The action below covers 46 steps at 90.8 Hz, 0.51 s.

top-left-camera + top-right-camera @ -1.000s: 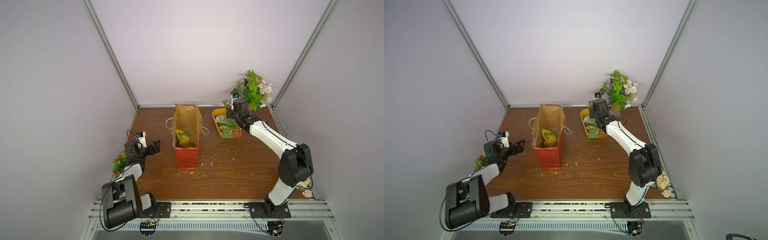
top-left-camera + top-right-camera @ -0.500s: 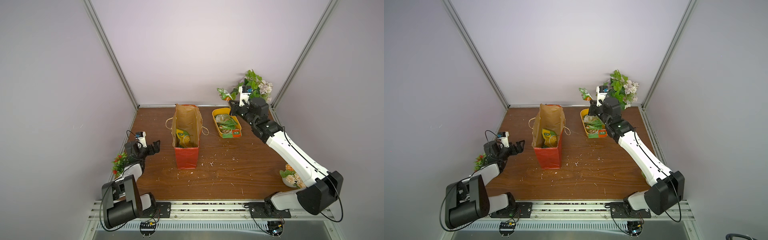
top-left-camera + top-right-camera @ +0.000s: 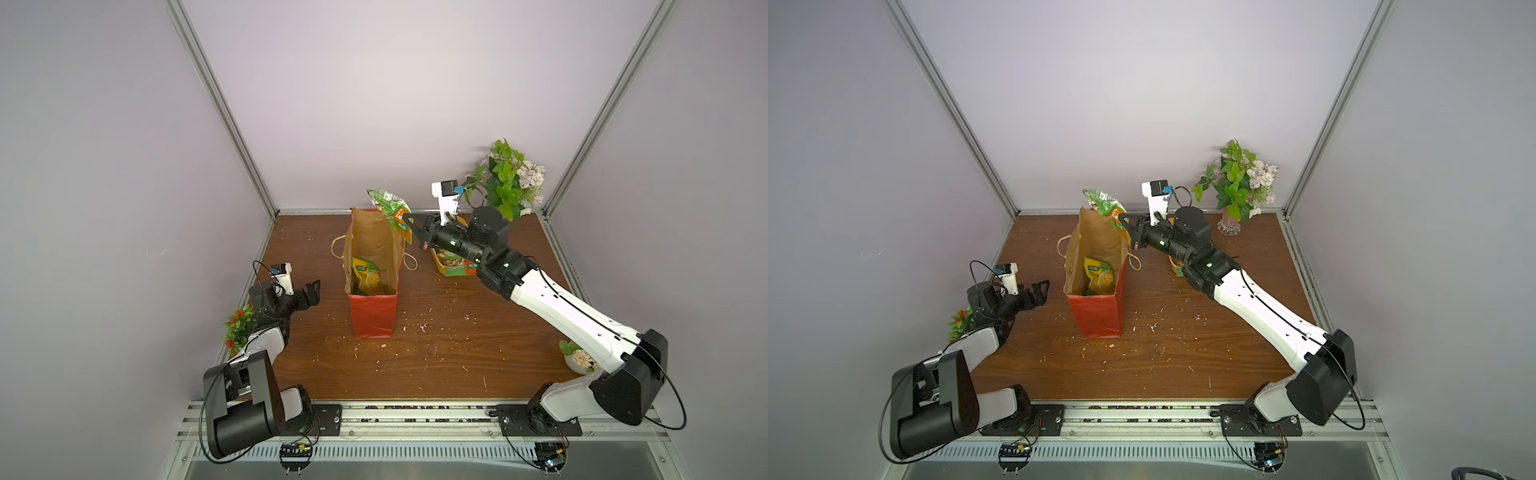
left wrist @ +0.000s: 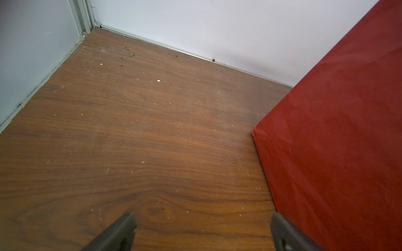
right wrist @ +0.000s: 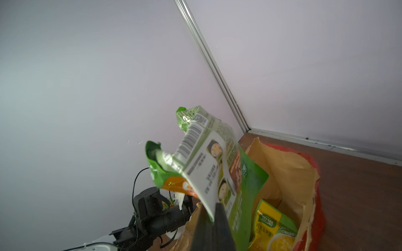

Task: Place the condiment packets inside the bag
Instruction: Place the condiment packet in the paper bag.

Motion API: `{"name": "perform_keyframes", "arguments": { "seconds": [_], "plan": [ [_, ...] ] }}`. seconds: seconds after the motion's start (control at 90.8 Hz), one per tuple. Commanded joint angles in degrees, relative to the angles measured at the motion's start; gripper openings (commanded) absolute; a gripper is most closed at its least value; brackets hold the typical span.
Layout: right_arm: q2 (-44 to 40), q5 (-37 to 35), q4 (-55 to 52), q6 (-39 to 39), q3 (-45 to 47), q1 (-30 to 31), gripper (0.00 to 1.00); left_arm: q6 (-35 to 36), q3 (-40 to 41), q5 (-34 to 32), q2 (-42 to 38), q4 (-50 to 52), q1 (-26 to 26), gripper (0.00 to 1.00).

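Lab test cell: plain walls (image 3: 374,83), alu frame (image 3: 224,108), 2 arms (image 3: 557,307) on rail (image 3: 415,419).

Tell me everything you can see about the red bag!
The red bag is a tall paper carrier, red outside, brown inside, creased, with a ragged rim. It stands upright and open on the wooden table, cord handles hanging at both sides. A yellow packet lies inside. The right tool holds a green packet over its rim.

Brown wood-grain bench (image 3: 457,365); white crumbs (image 3: 422,327) scattered mid-frame. Leafy plant with lilac blooms (image 3: 509,183) upper right, by the back wall. Red-flowered sprig (image 3: 237,322) at left bench edge. Cream flower in white pot (image 3: 579,359) lower right. Yellow tub (image 3: 436,259) right of centre.
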State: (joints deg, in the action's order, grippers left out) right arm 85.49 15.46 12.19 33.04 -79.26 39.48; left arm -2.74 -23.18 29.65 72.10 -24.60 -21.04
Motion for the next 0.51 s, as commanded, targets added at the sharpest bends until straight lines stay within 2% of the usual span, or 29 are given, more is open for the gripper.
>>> {"name": "perform_keyframes", "arguments": {
  "seconds": [0.0,0.374,0.429,0.495],
  "plan": [
    [1.48,2.31,4.27,2.49,-1.52,1.40,0.00,0.53,-0.01,0.63,-0.99,-0.71,-0.92,1.00],
    [5.47,-0.53,1.27,0.43,-3.70,1.98,0.00,0.44,0.32,0.75,-1.56,-0.86,-0.93,1.00],
    [5.74,-0.76,0.52,0.06,-4.58,1.94,0.06,0.46,0.39,0.76,-1.53,-0.83,-0.90,1.00],
    [6.05,-0.94,-1.01,-0.62,-6.22,2.07,0.23,0.38,0.37,0.76,-1.57,-0.83,-0.93,1.00]
  ]
}}
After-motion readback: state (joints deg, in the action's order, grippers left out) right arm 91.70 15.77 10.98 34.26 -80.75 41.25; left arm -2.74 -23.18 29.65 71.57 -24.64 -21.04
